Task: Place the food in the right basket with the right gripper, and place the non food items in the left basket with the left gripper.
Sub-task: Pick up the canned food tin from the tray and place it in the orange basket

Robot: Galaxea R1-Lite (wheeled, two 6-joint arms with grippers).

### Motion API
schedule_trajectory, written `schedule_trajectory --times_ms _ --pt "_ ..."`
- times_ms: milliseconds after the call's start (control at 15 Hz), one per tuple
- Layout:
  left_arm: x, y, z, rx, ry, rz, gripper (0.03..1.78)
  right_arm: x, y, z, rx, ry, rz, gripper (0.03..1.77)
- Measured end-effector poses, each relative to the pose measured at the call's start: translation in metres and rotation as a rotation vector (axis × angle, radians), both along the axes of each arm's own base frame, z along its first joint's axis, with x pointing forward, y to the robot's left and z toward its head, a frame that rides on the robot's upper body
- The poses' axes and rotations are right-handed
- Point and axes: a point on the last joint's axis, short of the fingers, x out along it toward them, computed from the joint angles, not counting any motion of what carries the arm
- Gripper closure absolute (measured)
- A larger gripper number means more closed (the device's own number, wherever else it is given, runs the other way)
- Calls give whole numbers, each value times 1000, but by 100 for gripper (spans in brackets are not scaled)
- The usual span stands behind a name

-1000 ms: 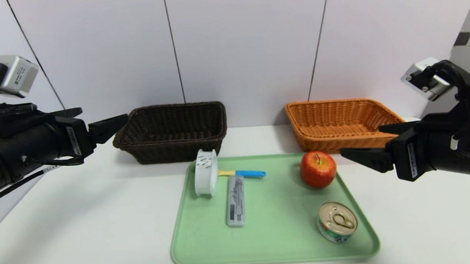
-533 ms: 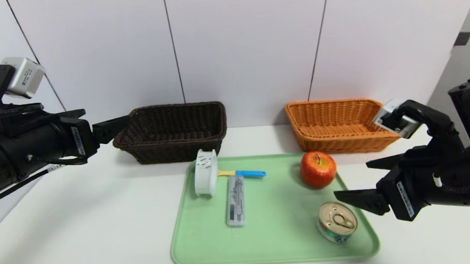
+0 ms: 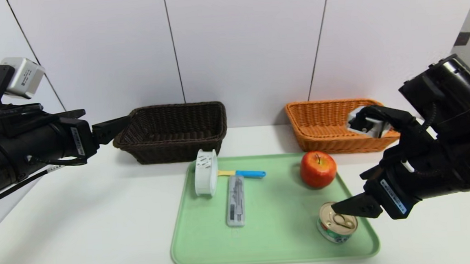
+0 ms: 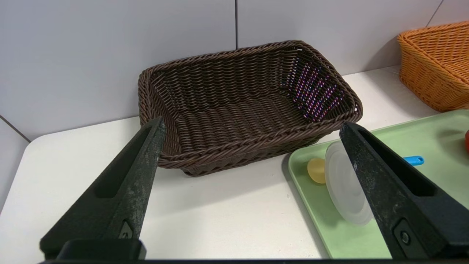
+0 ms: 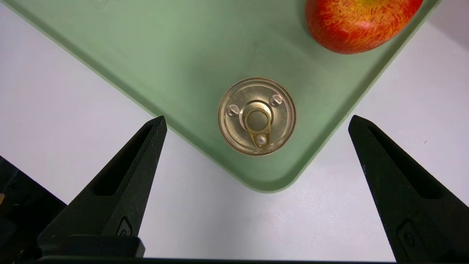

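Our right gripper (image 5: 256, 123) hangs above the tin (image 3: 337, 222), jaws spread wide and seemingly not touching it; the tin sits in the green tray's (image 3: 274, 244) near right corner, the apple (image 3: 318, 169) behind. Our left gripper (image 4: 253, 128), likewise released, faces the dark basket (image 3: 172, 131).

A pale green tray (image 3: 209, 248) lies flat on the white table (image 3: 82, 239). The tray is rectangular with rounded corners and a low raised rim, and its long side runs across the table. In the right wrist view one rounded corner of it (image 5: 273, 183) is seen close, with the white surface all around it. The table top is smooth and plain — it reaches back to the wall (image 3: 246, 45). This wall is made of light grey panels, and thin dark seams run between them. At the far right a darker grey surface carries a small dark rectangle (image 3: 462, 38) — what it is, I cannot tell.
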Motion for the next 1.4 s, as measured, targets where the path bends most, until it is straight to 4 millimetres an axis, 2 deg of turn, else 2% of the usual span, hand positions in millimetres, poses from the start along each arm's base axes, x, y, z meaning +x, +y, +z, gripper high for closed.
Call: schedule_trajectory --times_ms 467,1000,1400 --pt "-4 1 1 1 -7 -3 12 27 12 -23 -64 97 7 9" --pt "-7 -3 3 14 -17 -21 12 21 11 -58 -128 198 21 9" --pt "-8 -3 6 38 -36 -24 12 31 17 -71 -124 192 21 9"
